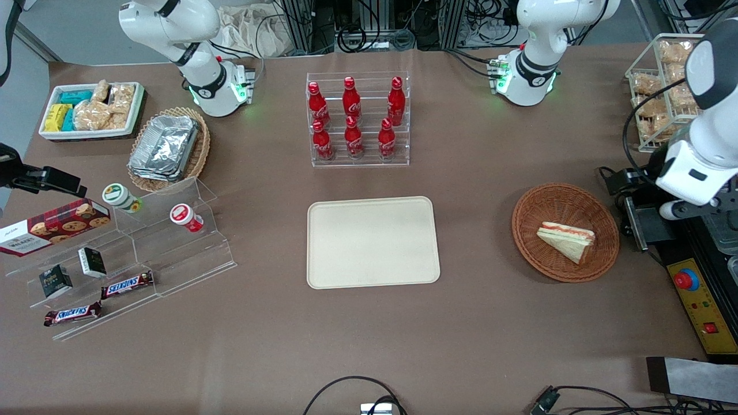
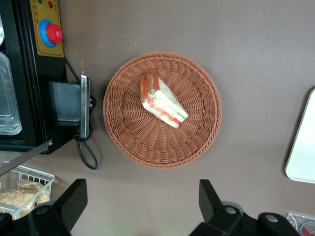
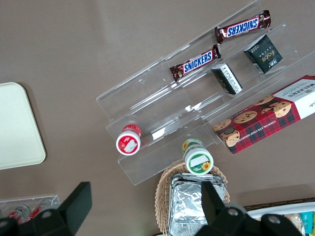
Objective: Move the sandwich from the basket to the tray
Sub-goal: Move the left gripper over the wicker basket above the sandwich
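The sandwich [image 1: 566, 239] [image 2: 162, 101], a pale bread wedge with red and green filling, lies in the round reddish-brown wicker basket [image 1: 530, 207] [image 2: 128, 132]. The cream tray [image 1: 372, 242] [image 2: 305, 147] lies flat at mid-table with nothing on it, little more than half a basket's width away from the basket. My gripper [image 2: 141, 199] hangs high over the bare table just off the basket's rim, slightly farther from the front camera than the basket. It is open, its black fingers [image 2: 74, 196] spread wide with nothing between them. It touches neither the basket nor the sandwich.
A black control box with a red button [image 1: 687, 280] stands close beside the basket at the working arm's end. A white wire rack of bagged snacks [image 1: 657, 86] is farther back. A clear rack of red bottles [image 1: 357, 121] stands farther from the front camera than the tray.
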You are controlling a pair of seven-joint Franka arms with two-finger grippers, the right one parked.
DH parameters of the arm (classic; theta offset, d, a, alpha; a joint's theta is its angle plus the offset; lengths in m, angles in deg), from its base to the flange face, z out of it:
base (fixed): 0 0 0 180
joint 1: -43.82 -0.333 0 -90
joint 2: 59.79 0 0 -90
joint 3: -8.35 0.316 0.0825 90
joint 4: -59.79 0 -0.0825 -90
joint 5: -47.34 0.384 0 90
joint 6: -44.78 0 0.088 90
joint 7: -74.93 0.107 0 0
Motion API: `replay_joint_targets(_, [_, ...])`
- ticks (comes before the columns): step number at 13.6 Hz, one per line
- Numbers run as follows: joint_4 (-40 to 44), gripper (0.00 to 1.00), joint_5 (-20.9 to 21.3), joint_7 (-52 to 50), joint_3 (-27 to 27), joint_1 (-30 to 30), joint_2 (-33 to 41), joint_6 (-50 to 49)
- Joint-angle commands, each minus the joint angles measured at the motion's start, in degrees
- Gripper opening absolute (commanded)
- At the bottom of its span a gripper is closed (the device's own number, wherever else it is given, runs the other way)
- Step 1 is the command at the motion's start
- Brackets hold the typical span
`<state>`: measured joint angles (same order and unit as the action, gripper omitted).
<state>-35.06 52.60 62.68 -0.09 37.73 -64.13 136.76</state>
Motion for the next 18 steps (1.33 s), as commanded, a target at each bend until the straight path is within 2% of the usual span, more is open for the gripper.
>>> replay_joint_targets(1, [3.4, 1.0, 0.5, 0.5, -0.4, -0.5, -2.3, -2.4])
replay_joint_targets(8, [2.5, 1.0, 0.3, -0.3, -0.2, -2.9, -3.5, -1.6])
replay_joint_targets(13, [-5.2, 1.0, -1.0, -6.4, 0.0, -5.5, -2.6, 6.5])
replay_joint_targets(15, [-9.5, 1.0, -4.4, -10.5, 0.0, -6.2, -2.2, 11.0])
replay_joint_targets(18, [-16.0, 1.0, -5.4, -11.7, 0.0, -6.9, -1.4, 19.7])
